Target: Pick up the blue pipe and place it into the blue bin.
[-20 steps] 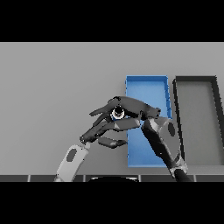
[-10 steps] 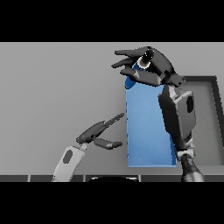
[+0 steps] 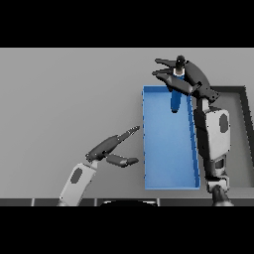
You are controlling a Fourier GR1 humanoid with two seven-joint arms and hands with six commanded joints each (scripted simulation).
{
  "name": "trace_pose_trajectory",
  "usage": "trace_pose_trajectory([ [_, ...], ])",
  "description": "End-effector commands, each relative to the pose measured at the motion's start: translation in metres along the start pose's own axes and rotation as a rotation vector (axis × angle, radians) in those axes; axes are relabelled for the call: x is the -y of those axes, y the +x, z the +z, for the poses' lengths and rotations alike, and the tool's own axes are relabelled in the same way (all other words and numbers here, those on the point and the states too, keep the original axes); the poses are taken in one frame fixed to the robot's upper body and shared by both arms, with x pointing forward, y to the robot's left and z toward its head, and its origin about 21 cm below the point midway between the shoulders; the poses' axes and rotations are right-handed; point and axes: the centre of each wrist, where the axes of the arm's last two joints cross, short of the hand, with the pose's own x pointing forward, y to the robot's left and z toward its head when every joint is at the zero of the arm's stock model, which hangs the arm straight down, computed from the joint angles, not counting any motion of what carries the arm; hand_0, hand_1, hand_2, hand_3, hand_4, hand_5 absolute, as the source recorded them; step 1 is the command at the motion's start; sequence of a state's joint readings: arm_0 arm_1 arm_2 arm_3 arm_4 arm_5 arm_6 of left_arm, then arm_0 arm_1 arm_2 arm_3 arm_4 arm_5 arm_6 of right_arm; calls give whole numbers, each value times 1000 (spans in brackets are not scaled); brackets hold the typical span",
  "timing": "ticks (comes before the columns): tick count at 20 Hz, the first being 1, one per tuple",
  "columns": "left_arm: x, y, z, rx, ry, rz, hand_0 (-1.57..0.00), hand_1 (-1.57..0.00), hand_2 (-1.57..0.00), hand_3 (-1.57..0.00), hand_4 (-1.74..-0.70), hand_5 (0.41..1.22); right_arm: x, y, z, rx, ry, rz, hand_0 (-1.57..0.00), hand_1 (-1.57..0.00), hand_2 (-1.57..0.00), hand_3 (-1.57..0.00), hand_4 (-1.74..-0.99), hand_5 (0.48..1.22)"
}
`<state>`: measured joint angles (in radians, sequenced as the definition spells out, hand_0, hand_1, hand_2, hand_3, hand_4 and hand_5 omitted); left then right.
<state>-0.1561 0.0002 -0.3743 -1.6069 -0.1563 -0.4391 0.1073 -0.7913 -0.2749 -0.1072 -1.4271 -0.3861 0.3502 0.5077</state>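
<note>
Blue and open-topped, the blue bin (image 3: 168,149) sits right of centre on the grey counter (image 3: 64,99), with a dark bin (image 3: 243,129) just beside it on the right, largely hidden by the right arm. The right hand (image 3: 186,79) hangs over the blue bin's far end, its fingers (image 3: 163,74) curled round the top of the blue pipe (image 3: 175,99), which hangs upright with its lower end over the bin's far part. The left hand (image 3: 111,149) rests near the bin's left wall, fingers straight and released.
</note>
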Motion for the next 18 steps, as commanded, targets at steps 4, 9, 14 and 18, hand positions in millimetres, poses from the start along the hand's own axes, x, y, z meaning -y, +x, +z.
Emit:
trace_pose_trajectory([
  [4,3,-2,0,13,1,-15,1,1,1,1,-927,463,3,-32,11,-167,-93,3,-1571,-1571,-1571,-1571,-1500,1221],
  [9,2,-1,2,18,17,-25,1,1,1,1,-928,470,7,-75,22,-355,-188,-29,-1571,-1571,-1571,-1571,-1498,1221],
  [14,0,-1,1,25,21,-42,1,1,1,1,-922,481,6,-115,27,-526,-189,-86,-1571,-1571,-1571,-804,-1616,1221],
  [18,1,0,0,26,25,-41,1,1,1,1,-920,491,0,-135,27,-663,-219,-140,-1571,-1571,-1518,-455,-1626,1161],
])
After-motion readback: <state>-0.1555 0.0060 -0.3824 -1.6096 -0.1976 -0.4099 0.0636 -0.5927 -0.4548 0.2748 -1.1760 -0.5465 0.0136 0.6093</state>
